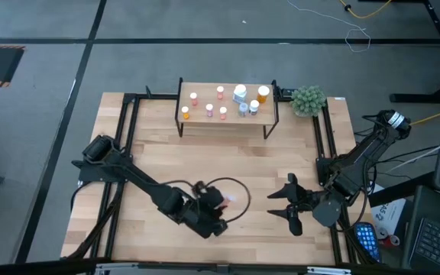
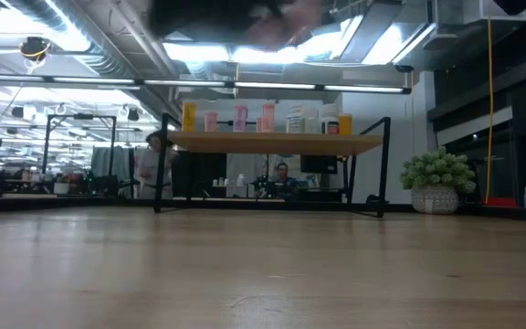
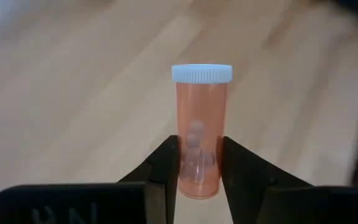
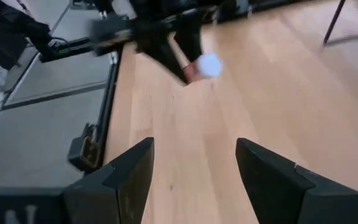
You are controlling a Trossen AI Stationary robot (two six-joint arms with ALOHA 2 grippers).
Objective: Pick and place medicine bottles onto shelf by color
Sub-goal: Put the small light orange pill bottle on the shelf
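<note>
Wooden table point(image 1: 228, 164), near edge: the left gripper point(image 3: 199, 163) pinches a pink bottle point(image 3: 200, 130) low on its body, likely light, rigid, slick plastic that could pivot. Alongside, the right gripper point(image 1: 290, 205) waits spread and empty. Farther back, nine bottles stand on the shelf point(image 1: 228, 119).

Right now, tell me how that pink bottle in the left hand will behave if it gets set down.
The pink bottle looks tall and narrow, so it could tip. It seems nearly empty, with few pills, so probably light. The left hand grips its smooth round body low; it may slip or roll if dropped.
</note>
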